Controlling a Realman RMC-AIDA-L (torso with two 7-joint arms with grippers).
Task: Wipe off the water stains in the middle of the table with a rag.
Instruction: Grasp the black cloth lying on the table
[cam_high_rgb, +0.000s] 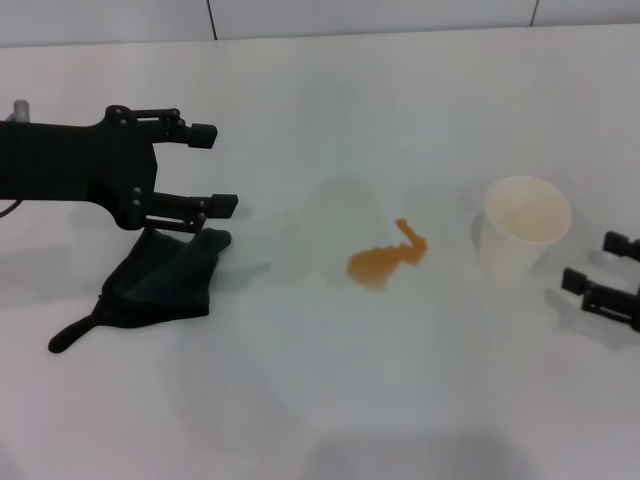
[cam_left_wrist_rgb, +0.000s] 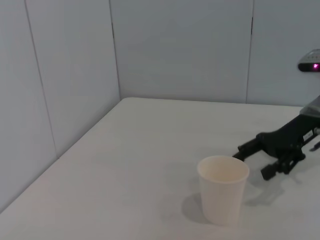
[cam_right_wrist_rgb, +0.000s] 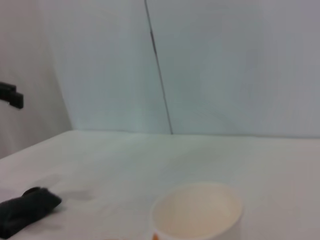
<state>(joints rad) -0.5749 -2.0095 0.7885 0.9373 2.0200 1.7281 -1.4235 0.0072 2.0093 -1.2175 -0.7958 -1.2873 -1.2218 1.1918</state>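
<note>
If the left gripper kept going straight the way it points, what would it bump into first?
Probably the paper cup: the left gripper, jaws open above the rag, faces it across the table, though height is unclear.

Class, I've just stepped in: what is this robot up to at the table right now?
The left gripper hangs open just above the rag, which lies crumpled on the table. The water stains in the middle are not yet wiped. A paper cup stands beyond them, with the right gripper parked open beside it.
</note>
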